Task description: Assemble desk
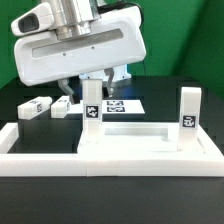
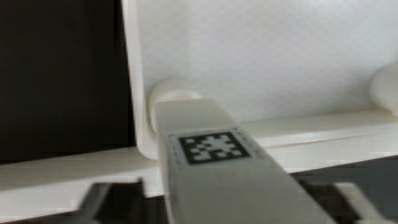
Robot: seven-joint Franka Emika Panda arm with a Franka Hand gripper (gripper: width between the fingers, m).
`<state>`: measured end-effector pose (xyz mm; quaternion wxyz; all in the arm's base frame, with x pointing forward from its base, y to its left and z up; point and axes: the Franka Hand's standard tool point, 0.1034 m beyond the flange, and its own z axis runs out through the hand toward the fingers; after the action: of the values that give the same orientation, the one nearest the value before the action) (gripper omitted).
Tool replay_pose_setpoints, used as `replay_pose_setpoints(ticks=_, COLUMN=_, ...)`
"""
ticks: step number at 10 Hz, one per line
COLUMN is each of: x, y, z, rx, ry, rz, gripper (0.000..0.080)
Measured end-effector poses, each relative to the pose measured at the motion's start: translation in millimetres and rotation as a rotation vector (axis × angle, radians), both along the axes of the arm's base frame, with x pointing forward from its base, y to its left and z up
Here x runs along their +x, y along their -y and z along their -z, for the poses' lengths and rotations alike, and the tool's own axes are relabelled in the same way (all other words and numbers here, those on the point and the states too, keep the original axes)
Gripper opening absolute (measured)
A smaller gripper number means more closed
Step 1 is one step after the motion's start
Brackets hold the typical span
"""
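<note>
Starting at the exterior view's left, two loose legs lie flat on the black table: the first loose leg [image 1: 35, 107] and, just beside it, the second loose leg [image 1: 63, 105]. Both are at about ten o'clock from the desk top [image 1: 135, 143] and well apart from it.

The desk top lies in the middle, its rim turned upward, just behind the long border bar [image 1: 110, 165]. At its nine o'clock corner stands the near leg [image 1: 92, 118], upright, with its tag facing the camera.

The gripper [image 1: 88, 92] hangs directly over this leg. In the wrist view the near leg [image 2: 214, 150] runs between the two dark fingers [image 2: 111, 205] down to its round seat in the corner. The jaws stand about half open, one on each side of the leg, but I cannot tell whether they really press on it.

Behind, at twelve o'clock, lies the marker board [image 1: 122, 103]. At the three o'clock end of the desk top the far leg [image 1: 189, 112] stands upright.

I judge that the step in hand is fixing the near leg into its corner, with two legs not yet mounted. The risks:
- If the leg is not straight in its seat, turning it may jam it.
- If the hold is weak, the smooth plastic may slip and the leg will stay loose.
- If the hold is firm, the turning may drag the whole desk top away from the border bar.
</note>
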<state>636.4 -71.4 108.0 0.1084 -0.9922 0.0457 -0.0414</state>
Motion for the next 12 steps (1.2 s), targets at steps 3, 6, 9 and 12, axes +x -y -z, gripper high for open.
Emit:
replay_pose_setpoints(ticks=3, x=-0.1, y=2.2, z=0.2, rx=0.015, ry=-0.034, rz=0.167, gripper=0.0296)
replay_pose_setpoints(ticks=6, x=2.8, y=2.9, z=1.8, rx=0.048, ry=-0.082, rz=0.412, gripper=0.0296)
replay_pose_setpoints(ticks=9, x=8.2, y=2.4, z=5.0, rx=0.127, ry=-0.209, rz=0.928, gripper=0.0297)
replay_pose_setpoints(ticks=12, x=11.7, y=-13.5, z=5.6, rx=0.221, ry=-0.345, rz=1.435, gripper=0.0297)
